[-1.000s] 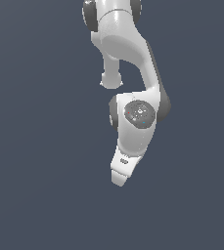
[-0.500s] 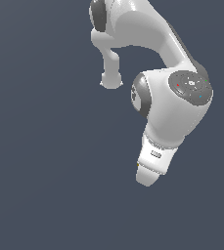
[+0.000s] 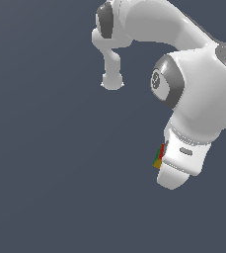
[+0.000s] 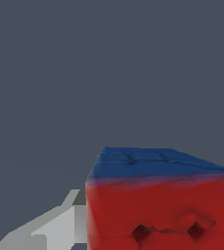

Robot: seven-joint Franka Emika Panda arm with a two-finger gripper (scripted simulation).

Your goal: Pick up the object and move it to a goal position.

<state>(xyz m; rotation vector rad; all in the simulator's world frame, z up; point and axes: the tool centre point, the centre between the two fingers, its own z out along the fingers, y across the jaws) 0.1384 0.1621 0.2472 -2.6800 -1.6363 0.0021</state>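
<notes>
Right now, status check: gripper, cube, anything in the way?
Gripper fingers mostly hidden, state unclear. Multicoloured cube right against gripper finger. No obstacle in view.

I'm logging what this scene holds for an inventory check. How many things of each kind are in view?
Multicoloured cube: 1, close to the wrist camera; in the exterior view only a sliver shows beside the arm's end.
Robot arm: 1, white with grey joints.
Tool finger: 1 visible, grey, beside the cube.
Total: 3
</notes>
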